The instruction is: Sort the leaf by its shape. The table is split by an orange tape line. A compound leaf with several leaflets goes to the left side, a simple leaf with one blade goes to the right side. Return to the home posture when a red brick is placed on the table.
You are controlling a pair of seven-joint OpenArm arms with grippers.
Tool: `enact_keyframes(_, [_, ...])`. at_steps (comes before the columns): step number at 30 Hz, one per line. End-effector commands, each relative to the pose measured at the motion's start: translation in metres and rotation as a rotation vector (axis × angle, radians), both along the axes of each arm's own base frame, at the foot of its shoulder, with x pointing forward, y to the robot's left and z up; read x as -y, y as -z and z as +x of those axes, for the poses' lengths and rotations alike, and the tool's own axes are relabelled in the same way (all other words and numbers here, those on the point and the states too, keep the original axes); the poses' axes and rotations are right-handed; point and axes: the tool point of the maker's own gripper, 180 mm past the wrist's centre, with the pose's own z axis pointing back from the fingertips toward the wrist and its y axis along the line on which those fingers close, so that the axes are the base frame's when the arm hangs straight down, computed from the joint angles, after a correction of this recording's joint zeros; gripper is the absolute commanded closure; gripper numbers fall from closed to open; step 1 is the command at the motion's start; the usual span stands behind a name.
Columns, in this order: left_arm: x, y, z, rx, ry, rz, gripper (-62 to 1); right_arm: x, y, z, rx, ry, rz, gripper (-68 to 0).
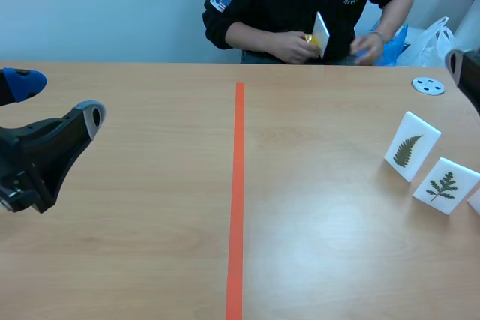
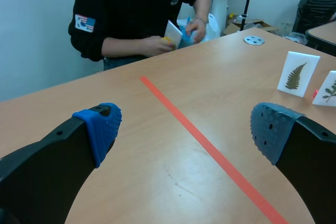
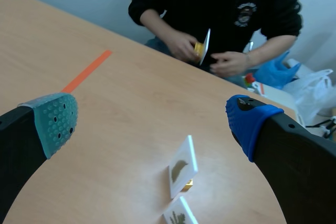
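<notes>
White leaf cards [image 1: 411,155], two in full view, stand right of tape [image 1: 238,185].

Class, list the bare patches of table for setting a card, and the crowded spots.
Bare: everything between the orange tape line and the left tool; the stretch from the line to the fern card. Crowded: the right edge, where the fern card, a second leaf card and a grey disc sit, and the far edge by the person's hands.

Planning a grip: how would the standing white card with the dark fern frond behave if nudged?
The white fern-frond card looks thin and stands on edge, so a nudge would probably tip it. It holds flat, so it is likely stiff and light.
</notes>
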Motion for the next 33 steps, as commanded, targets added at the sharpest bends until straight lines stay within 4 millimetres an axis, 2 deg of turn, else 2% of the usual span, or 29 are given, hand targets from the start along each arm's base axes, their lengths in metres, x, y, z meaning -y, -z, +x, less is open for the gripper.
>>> enact_keyframes(1, [0.0,-0.006,0.001,0.02,-0.002,-0.022,-52.9,-0.006,-0.009,0.003,0.032,-0.018,0.012,-57.8])
enact_keyframes(11, [0.0,-0.006,0.001,0.019,-0.002,-0.022,-52.9,-0.024,0.016,0.0,-0.065,-0.057,0.029,-57.8])
enact_keyframes(33, [-0.001,-0.006,0.001,0.018,-0.003,-0.02,-52.9,-0.026,0.019,0.0,-0.08,-0.061,0.028,-57.8])
